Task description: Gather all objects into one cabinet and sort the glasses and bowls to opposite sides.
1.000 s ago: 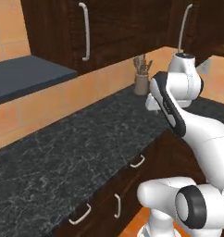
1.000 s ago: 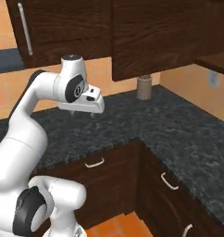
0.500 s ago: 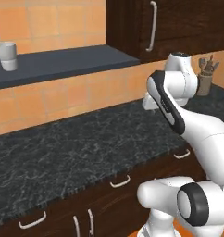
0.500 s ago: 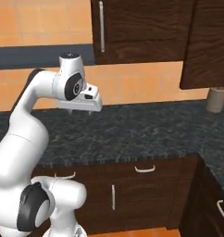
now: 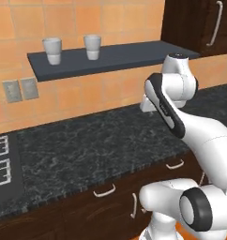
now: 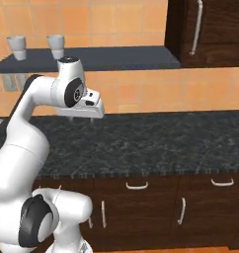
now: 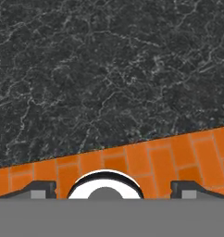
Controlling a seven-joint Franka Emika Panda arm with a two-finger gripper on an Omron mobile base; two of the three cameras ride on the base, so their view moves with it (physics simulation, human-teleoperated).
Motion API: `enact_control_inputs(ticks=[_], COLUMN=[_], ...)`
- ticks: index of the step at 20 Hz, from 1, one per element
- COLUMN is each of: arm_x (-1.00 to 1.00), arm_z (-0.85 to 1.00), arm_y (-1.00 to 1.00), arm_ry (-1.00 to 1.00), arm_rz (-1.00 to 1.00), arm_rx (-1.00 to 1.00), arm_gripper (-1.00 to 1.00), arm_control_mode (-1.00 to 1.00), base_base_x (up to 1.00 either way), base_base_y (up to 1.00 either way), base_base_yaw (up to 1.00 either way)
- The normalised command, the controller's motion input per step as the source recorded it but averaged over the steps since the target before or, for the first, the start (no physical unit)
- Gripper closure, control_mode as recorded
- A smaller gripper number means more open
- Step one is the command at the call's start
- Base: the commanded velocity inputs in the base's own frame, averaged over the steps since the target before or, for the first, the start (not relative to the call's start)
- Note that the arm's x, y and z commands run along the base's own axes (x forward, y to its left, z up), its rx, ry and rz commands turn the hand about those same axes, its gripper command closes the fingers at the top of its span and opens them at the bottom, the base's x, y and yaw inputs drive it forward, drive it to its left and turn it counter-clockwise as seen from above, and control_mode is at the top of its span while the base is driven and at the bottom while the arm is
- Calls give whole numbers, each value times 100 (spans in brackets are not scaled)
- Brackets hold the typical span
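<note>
even bright rendered light, soft, slightly blurry

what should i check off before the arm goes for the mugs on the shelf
1. Claw open and empty: ok, tips stand wide apart with nothing between them.
2. Two mugs in sight: ok, left mug and right mug stand upright and apart on the shelf.
3. Claw near the mugs: not ok, it hangs over the counter, below the shelf.
4. Cabinet door open: not ok, it looks shut, handle facing out.
5. Red cup and black bowl located: cannot tell.
</note>
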Motion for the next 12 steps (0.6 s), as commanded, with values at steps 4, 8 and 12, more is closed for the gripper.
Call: enact_control_inputs(ticks=[4, 8, 12], arm_x=[0, 0, 0], arm_z=[0, 0, 0], arm_y=[0, 0, 0], arm_ry=[0, 0, 0], arm_rz=[0, 0, 0], arm_rx=[0, 0, 0], arm_gripper=[-100, -100, -100], arm_control_mode=[100, 100, 100], base_base_x=[-7, -81, -100], base_base_y=[100, 83, 54], base_base_yaw=[47, 48, 37])
